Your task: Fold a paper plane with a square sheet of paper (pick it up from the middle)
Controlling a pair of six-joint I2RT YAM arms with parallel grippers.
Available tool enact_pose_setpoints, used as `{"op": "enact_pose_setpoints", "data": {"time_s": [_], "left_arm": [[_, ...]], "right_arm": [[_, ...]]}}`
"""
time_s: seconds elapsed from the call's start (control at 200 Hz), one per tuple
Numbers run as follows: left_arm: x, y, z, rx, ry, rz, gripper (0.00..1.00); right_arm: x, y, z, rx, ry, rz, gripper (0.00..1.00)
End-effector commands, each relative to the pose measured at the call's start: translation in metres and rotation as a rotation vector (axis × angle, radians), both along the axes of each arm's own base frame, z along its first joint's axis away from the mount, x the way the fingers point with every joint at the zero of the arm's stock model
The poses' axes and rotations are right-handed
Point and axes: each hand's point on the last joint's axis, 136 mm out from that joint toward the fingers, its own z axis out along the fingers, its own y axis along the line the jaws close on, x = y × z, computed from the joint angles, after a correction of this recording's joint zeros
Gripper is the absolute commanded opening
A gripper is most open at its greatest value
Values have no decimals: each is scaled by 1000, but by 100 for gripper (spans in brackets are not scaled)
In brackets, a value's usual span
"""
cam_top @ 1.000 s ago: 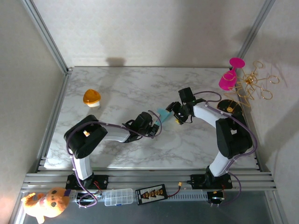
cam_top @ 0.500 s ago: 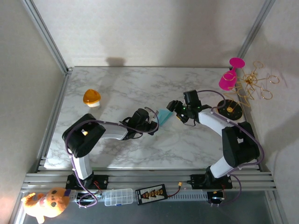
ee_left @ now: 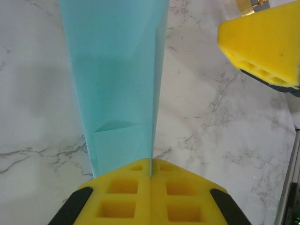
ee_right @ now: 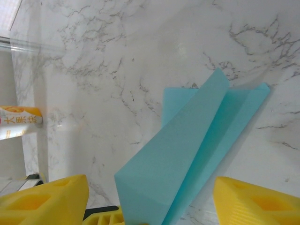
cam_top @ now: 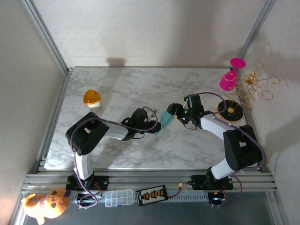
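Careful: over the marble table (cam_top: 117, 89), the fold could tear or slip loose if the spread gripper closes and tugs against so narrow a pinch. Your two arms bend inward, wrists nearly meeting. The square sheet of paper (ee_left: 117, 70), creased into a long wedge, juts straight out from the left gripper (ee_left: 151, 176), which is clenched on its end. The right gripper (cam_top: 174, 110) gapes, one finger on either side of the paper, neither touching it.
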Motion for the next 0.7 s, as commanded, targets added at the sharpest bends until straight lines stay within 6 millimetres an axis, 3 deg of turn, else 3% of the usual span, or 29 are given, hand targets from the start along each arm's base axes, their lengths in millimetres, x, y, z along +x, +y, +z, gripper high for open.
{"op": "enact_pose_setpoints", "data": {"time_s": [0.0, 0.691], "left_arm": [[-1, -1, -1, -57, 52, 16, 0], [-3, 4, -19, -156, 251, 110, 0]], "right_arm": [[2, 5, 12, 35, -66, 40, 71], [-19, 18, -17, 84, -34, 162, 65]]}}
